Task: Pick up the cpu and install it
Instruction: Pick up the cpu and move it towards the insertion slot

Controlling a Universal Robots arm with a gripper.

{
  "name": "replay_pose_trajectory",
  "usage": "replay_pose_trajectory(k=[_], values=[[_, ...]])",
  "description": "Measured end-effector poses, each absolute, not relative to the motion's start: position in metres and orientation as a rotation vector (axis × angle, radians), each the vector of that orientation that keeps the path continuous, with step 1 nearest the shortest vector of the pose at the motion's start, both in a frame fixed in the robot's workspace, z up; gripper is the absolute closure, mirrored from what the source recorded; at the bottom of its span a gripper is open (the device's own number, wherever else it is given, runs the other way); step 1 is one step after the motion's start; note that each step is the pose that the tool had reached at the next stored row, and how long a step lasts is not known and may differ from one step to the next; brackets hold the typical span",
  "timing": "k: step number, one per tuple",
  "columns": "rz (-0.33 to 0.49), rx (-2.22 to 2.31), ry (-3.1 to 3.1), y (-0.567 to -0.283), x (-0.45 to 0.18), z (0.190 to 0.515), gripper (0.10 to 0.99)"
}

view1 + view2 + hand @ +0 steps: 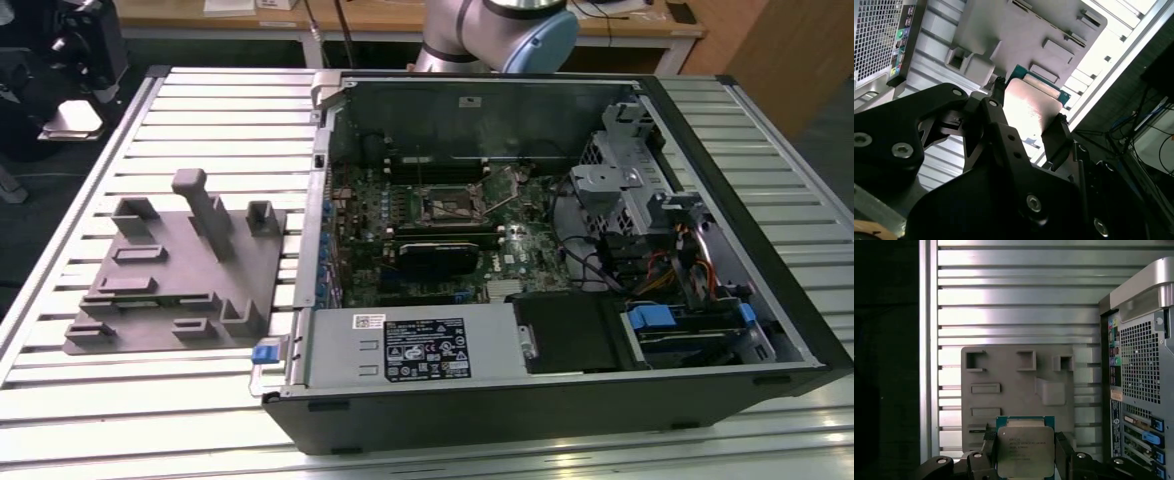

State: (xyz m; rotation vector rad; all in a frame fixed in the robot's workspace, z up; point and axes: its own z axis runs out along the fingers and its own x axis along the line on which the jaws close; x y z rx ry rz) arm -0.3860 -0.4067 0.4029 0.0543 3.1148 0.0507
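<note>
fingers (989, 447) | one each side of cpu (1025, 452) | gripping its edges

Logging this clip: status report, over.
Gripper shut on the cpu, held above the grey fixture. Motherboard socket holds no chip yet. No obstruction seen.

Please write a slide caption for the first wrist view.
Gripper holds small square silver-topped cpu over grey plastic fixture.
</note>
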Motion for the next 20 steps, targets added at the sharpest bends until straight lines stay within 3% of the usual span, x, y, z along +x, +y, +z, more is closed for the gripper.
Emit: replay_pose_trajectory(k=[20], values=[[0.051, 0.054, 3.115, -0.407, -0.358, 0.403, 0.541]])
